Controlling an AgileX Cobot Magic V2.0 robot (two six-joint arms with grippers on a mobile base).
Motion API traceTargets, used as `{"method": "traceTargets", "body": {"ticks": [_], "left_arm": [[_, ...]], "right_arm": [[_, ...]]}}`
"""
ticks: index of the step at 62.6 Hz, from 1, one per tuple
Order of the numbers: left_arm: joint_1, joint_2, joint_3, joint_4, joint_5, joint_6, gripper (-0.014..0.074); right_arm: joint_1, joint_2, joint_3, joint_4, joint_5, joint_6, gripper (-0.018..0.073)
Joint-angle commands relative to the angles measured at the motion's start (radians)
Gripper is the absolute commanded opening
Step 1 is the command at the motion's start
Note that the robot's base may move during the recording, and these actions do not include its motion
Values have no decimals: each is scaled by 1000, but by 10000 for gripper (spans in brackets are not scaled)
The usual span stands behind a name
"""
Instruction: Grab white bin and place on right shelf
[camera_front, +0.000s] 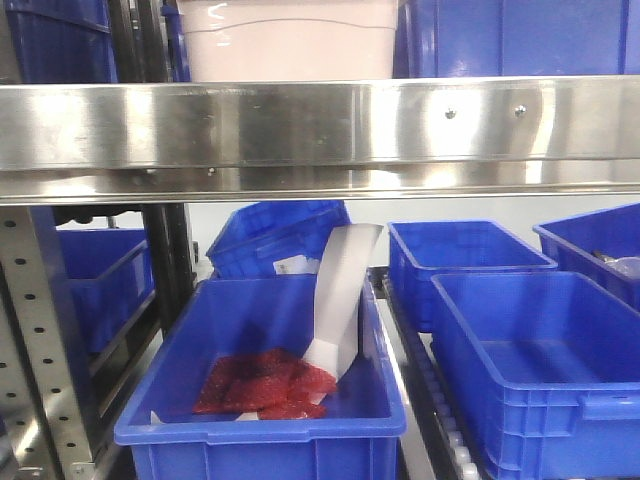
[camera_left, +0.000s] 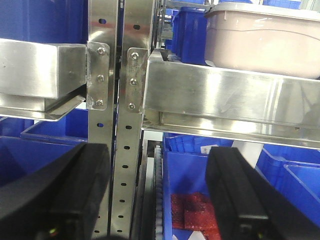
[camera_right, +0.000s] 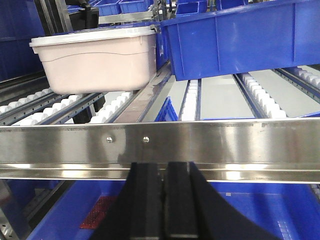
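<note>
A: Where are we seeing the white bin (camera_right: 97, 60)?

B: We are seeing it sitting on the white rollers (camera_right: 60, 106) of the right shelf (camera_right: 160, 142), just behind the shelf's shiny front rail and toward the rail's left end. Its flat lid is lying on top, and a tall blue crate (camera_right: 240, 37) is standing just beside it on the same level.

A: And from the front?

B: We are looking at the bin's lower wall (camera_front: 290, 40) rising above the rail (camera_front: 320, 125), with blue crates flanking it. Below the rail, a blue crate (camera_front: 265, 425) is holding red packets (camera_front: 262, 385) and a curled white strip (camera_front: 342, 295).

A: How are the grippers standing?

B: The left gripper (camera_left: 160, 190) is hanging below the rail, its two black fingers (camera_left: 235, 190) spread wide with nothing between them; a perforated upright (camera_left: 125, 150) is showing through the gap. The right gripper (camera_right: 162, 200) is also sitting under the rail, its fingers pressed together, gripping nothing.

A: Is either touching the bin?

B: No, we are seeing both well apart from it.
</note>
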Motion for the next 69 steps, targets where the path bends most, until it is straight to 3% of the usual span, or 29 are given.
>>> {"method": "traceTargets", "body": {"ticks": [1,13,18,24,38,40,44,51,63,69], "left_arm": [[-1,-10,23,-9,-78,-6,-117],[-1,-10,23,-9,-78,-6,-117],[-1,-10,23,-9,-78,-6,-117],[-1,-10,23,-9,-78,-6,-117],[-1,-10,23,-9,-78,-6,-117],[-1,-10,23,-9,-78,-6,-117],[-1,-10,23,-9,-78,-6,-118],[-1,-10,23,-9,-78,-6,-118],[-1,-10,23,-9,-78,-6,-117],[-1,-10,23,-9,-78,-6,-117]], "right_arm": [[-5,6,-27,20,-46,-3,50],[-5,6,-27,24,-46,5,50],[-5,6,-27,-41,-46,48,50],[-5,6,-27,-237,-45,197,50],[-4,6,-9,-898,-69,791,50],[-4,4,5,-983,-94,894,50],[-4,-11,49,-1098,-157,1002,50],[-4,-54,135,-1114,-252,997,50],[-4,-164,259,-939,-274,818,50],[-4,-219,301,-932,-272,804,50]]}}
